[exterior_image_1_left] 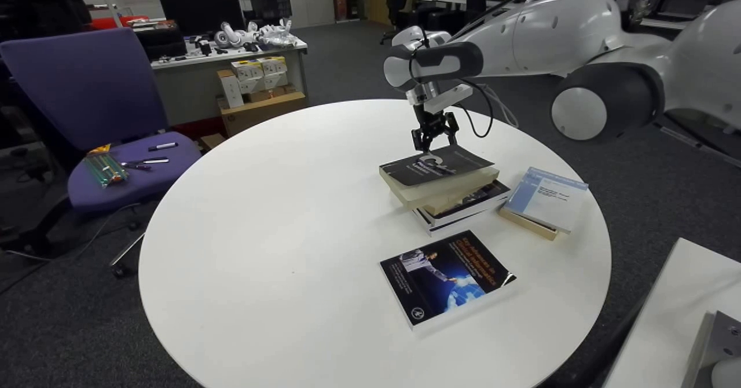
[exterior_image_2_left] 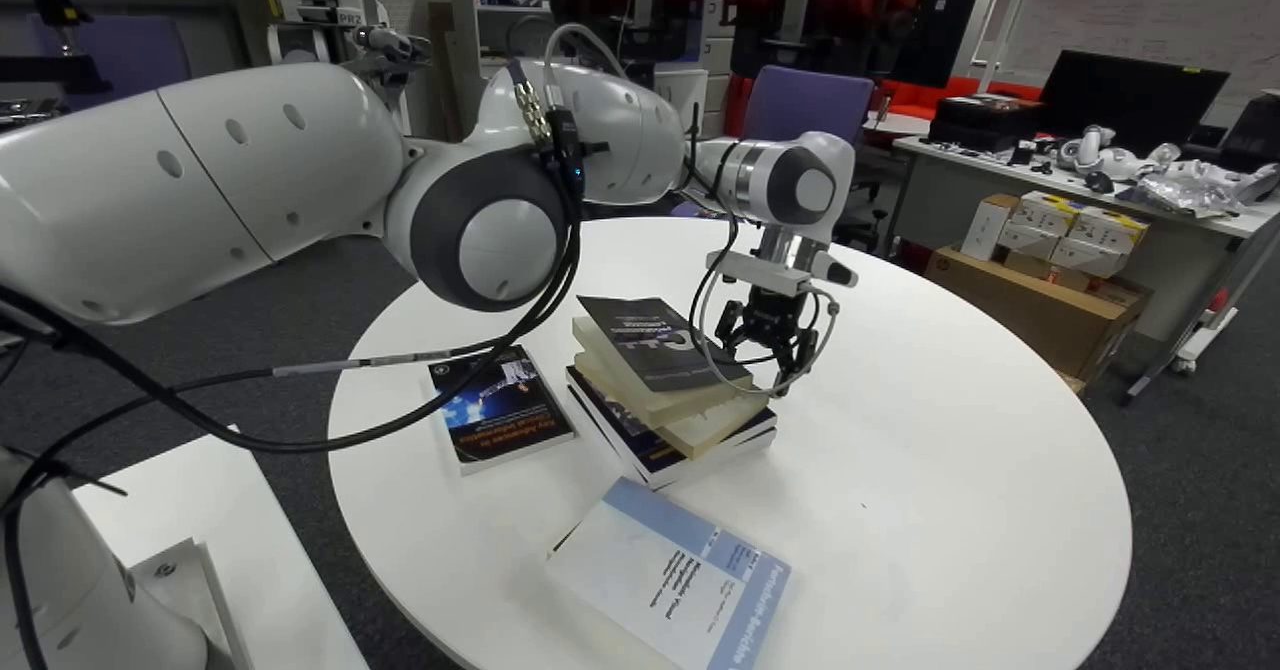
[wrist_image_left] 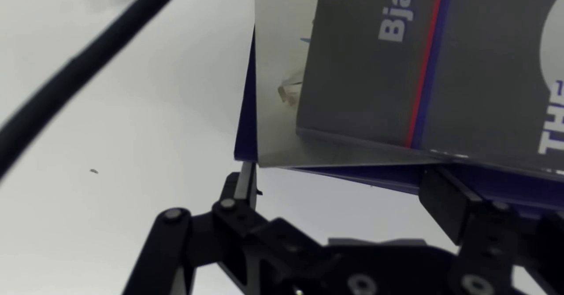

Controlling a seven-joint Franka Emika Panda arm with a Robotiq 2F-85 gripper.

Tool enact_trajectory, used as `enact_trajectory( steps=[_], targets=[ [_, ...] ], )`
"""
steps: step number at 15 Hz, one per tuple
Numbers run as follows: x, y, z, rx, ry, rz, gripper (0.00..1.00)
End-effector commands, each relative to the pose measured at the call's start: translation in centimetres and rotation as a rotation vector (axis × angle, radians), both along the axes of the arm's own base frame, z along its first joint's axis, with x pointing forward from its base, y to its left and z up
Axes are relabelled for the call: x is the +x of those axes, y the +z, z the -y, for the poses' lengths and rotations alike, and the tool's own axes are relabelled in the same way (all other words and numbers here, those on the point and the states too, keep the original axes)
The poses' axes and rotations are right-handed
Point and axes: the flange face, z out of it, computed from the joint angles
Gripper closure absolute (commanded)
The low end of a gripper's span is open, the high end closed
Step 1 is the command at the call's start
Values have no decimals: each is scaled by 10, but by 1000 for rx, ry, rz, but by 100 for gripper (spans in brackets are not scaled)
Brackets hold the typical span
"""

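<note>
While the book stack (exterior_image_1_left: 443,188) sits askew, the jaws stand wide apart beside it.

Black robot hand (wrist_image_left: 343,180), jaws spread wide, beside the edge of a book stack (wrist_image_left: 374,97).
A dark grey book (wrist_image_left: 365,70) with a red-and-blue stripe and white letters lies over a pale cover (wrist_image_left: 282,57); a navy cover (wrist_image_left: 247,132) peeks out beneath. Left, a black cable (wrist_image_left: 83,64) slants in front of the white table (wrist_image_left: 145,132).

Table (exterior_image_1_left: 249,231) below both exterior views
</note>
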Motion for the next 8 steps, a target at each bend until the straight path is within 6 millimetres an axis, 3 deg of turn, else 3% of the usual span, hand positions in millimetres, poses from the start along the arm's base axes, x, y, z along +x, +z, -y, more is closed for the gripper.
enact_trajectory(
  steps=[1, 8],
  targets=[
    [-6, 8, 3, -9, -25, -42, 0],
    [-3, 7, 7, -10, -32, -18, 0]
  ],
)
